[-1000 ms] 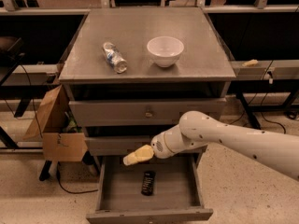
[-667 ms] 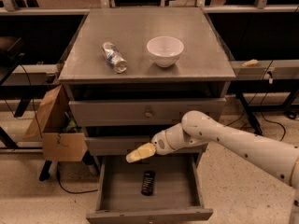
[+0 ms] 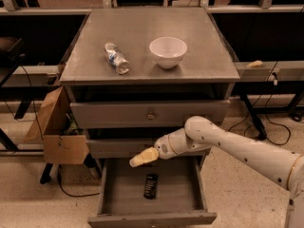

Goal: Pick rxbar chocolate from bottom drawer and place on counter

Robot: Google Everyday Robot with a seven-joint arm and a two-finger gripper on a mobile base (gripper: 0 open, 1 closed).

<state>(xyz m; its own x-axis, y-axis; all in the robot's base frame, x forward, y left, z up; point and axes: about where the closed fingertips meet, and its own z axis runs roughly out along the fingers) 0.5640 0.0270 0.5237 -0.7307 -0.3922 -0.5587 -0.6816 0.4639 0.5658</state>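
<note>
1. One gripper (image 3: 144,157), pale and tapered, hangs over the back of the open bottom drawer (image 3: 110,194), left of its middle and just in front of the shut drawer above. How far open it is I cannot tell. It has hold of nothing.
2. Behind it, the white arm (image 3: 237,148) runs off to the right, crossing above the drawer's right wall.
3. Below the gripper and slightly to its right, the chocolate bar (image 3: 150,185) lies flat on the drawer floor near the middle. It is apart from every wall and nothing touches it.
4. Well above the drawer is the counter (image 3: 142,27), carrying a white bowl (image 3: 167,52) and a silver can (image 3: 116,58) lying on its side.
5. The step in hand looks like the reach into the drawer, with the grasp not yet made.
6. The next move likely calls for a short descent onto the bar, lined up to close across its narrow width. Because the bar lies flat on the floor, the grip must go low. The lift then has to clear the drawers above before heading to the counter.
</note>
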